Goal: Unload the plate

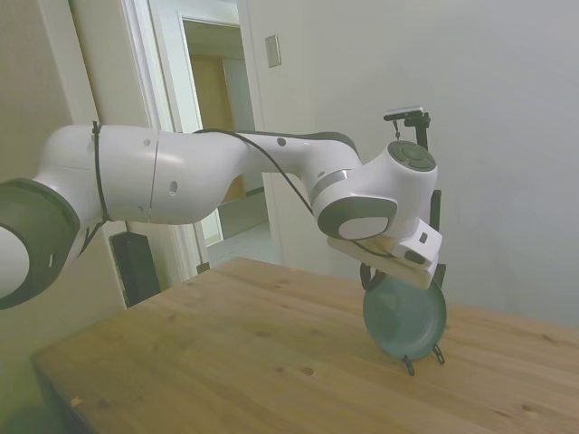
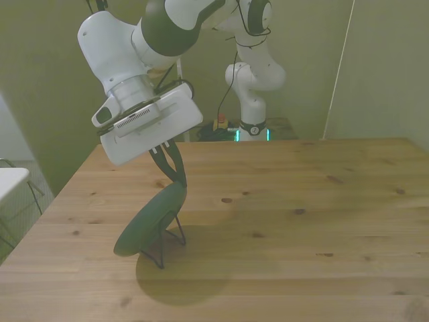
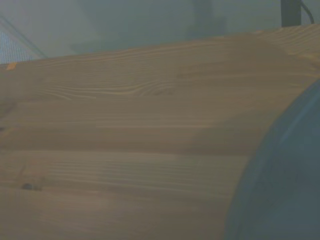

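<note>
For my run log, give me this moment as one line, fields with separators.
phase: grasping | plate: tilted on edge in wire stand on table | gripper: at plate's top rim, closure unclear | lifted: no

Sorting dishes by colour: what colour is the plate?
Plain muted teal plate, clearest in the side view.

The arm (image 1: pixel 208 176) is reaching in low over the table, wrist bending downward, the gripper (image 2: pixel 171 164) pointing down with its dark fingers (image 2: pixel 175 163) sitting close together.
</note>
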You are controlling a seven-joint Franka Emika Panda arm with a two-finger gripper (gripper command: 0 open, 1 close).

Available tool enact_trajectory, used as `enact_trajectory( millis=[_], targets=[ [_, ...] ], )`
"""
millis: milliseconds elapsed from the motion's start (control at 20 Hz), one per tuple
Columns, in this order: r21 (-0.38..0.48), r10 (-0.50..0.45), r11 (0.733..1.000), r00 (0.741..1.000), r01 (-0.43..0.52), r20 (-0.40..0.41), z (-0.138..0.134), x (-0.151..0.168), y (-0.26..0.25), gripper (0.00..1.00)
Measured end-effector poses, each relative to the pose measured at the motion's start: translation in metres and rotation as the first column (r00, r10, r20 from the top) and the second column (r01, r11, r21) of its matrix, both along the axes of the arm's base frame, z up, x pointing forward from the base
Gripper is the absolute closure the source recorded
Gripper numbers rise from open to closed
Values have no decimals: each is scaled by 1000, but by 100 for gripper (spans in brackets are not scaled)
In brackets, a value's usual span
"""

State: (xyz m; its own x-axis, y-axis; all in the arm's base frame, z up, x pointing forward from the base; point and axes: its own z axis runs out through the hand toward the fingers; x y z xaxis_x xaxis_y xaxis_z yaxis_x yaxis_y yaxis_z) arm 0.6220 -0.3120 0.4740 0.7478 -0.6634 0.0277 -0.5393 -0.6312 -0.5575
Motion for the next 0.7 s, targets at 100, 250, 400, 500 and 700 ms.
enact_trajectory(
  millis=[100,250,400,500,700],
  targets=[
    [-4,2,1000,1000,-2,6,3,-1,-1,100],
    [-5,2,1000,1000,-2,17,8,-2,-1,100],
    [-4,2,1000,999,-2,35,16,-3,0,100],
    [0,0,1000,999,0,55,25,-2,2,100],
    [-5,2,1000,994,-2,114,56,-1,7,100]
  ],
)
